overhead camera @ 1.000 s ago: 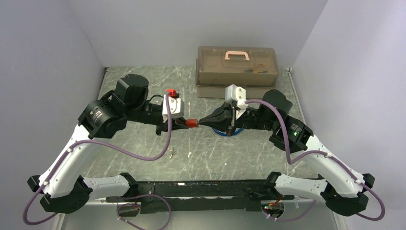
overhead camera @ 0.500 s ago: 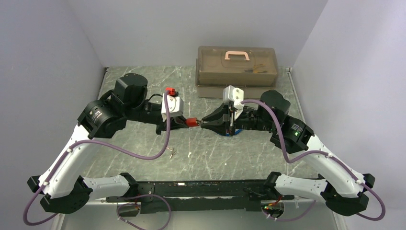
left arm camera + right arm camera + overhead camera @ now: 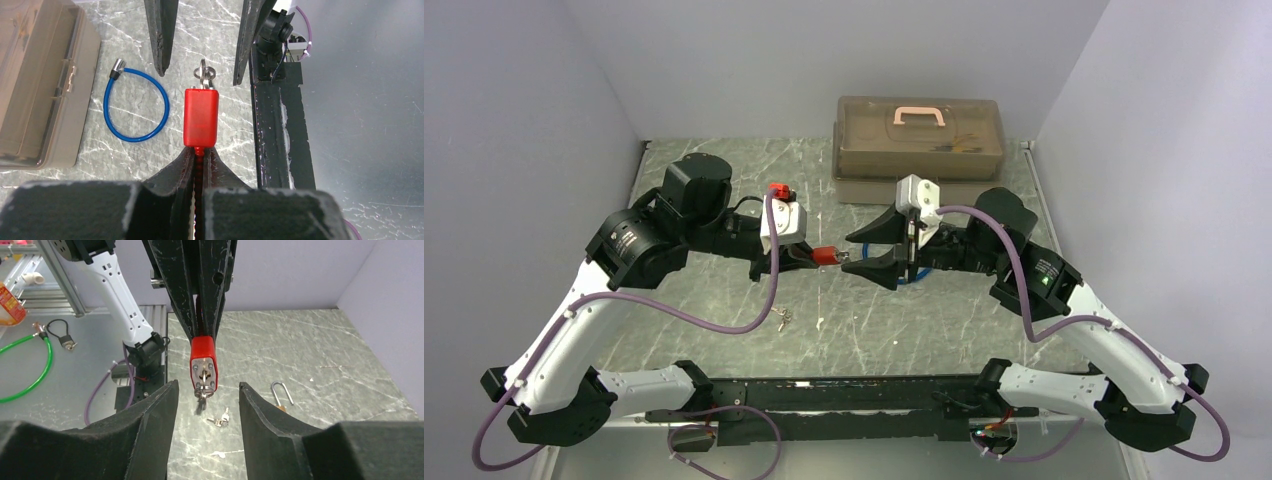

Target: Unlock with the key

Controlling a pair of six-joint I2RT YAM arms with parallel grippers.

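Note:
A red padlock (image 3: 826,256) hangs in mid-air above the table's middle, and my left gripper (image 3: 809,257) is shut on its narrow red end (image 3: 201,150). The padlock body (image 3: 201,117) points away from the left wrist. A key (image 3: 205,75) with its ring sticks out of the keyhole face (image 3: 204,371), and the ring dangles below it (image 3: 204,390). My right gripper (image 3: 856,254) faces the padlock from the right and stands open. Its fingers flank the key on both sides without touching it (image 3: 206,390).
A brown toolbox (image 3: 917,140) with a pink handle stands at the back. A blue cable loop (image 3: 136,106) lies under the right wrist. Loose keys (image 3: 783,319) and a brass padlock (image 3: 281,395) lie on the marble surface. A small red object (image 3: 781,192) sits behind the left wrist.
My right gripper was shut at the key a second ago and has opened partway, letting go of it. The key stays in the padlock. The left arm has held still.

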